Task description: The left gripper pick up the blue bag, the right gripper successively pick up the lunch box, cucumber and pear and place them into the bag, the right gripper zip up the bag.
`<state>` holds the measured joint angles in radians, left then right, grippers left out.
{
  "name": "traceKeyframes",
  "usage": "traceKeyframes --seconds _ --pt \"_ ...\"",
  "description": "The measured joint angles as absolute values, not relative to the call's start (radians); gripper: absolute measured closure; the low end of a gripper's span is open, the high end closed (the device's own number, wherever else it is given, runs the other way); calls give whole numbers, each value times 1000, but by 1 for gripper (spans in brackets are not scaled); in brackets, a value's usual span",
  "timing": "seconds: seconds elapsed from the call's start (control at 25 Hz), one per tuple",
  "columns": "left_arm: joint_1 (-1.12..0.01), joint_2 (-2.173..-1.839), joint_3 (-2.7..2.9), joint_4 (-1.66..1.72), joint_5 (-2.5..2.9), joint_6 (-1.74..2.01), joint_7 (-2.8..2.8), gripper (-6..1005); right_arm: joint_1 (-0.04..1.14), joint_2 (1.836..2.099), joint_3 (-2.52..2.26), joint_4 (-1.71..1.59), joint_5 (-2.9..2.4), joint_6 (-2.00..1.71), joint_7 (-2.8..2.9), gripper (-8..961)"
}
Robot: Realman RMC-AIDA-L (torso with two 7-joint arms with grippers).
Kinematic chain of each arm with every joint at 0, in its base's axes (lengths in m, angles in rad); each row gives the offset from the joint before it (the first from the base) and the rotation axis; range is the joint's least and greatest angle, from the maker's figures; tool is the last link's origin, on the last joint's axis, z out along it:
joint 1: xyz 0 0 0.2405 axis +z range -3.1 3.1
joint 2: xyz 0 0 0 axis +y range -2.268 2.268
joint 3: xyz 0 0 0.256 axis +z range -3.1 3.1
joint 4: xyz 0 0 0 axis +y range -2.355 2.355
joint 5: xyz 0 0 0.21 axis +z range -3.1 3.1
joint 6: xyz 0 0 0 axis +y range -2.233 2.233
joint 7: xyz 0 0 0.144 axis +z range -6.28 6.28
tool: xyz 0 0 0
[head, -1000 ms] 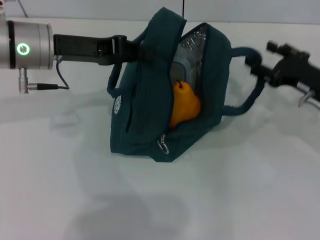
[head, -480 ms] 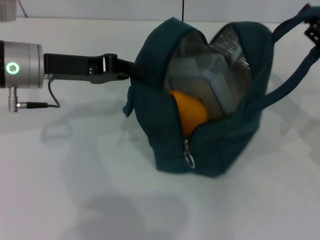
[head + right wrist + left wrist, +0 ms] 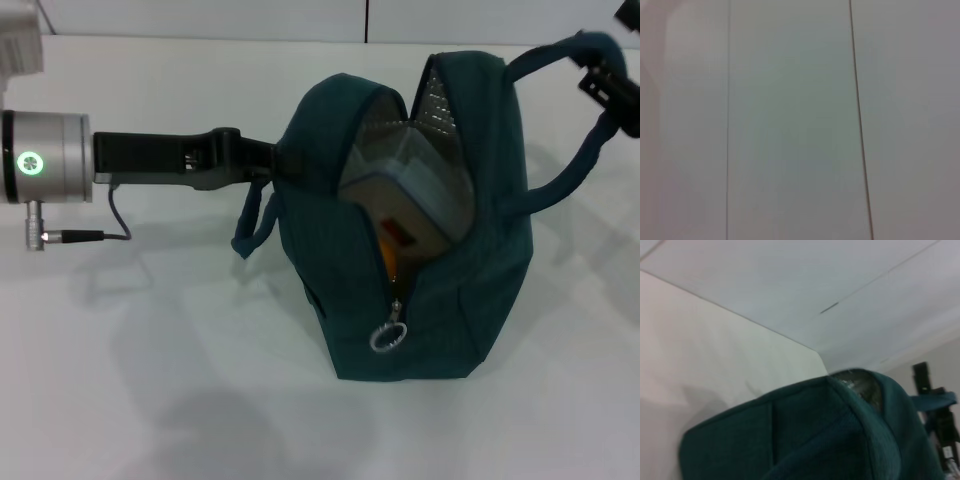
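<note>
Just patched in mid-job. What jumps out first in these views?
The blue bag stands upright in the middle of the white table, its mouth gaping, with the lunch box and a sliver of the orange pear showing inside and the zipper ring hanging low on its front. The left claw reaches in from the left to the bag's near side, while the right claw is at the far-right handle loop.

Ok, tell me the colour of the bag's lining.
Silvery lining, clearest in the head view.
</note>
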<state>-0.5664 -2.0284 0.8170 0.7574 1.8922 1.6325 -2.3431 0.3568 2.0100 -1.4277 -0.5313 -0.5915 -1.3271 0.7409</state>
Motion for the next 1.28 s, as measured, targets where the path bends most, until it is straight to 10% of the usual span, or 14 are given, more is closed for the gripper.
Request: traceKeyframes --seconds 0.72,1.28 --pt "-568 -2033 815 735 1873 1637 -2271 877 283 1940 -1409 -524 -768 -1564 1190 260" --pt "-577 -2043 814 735 1853 1629 -2248 876 473 1951 -1329 -458 -1196 -1978 1254 261"
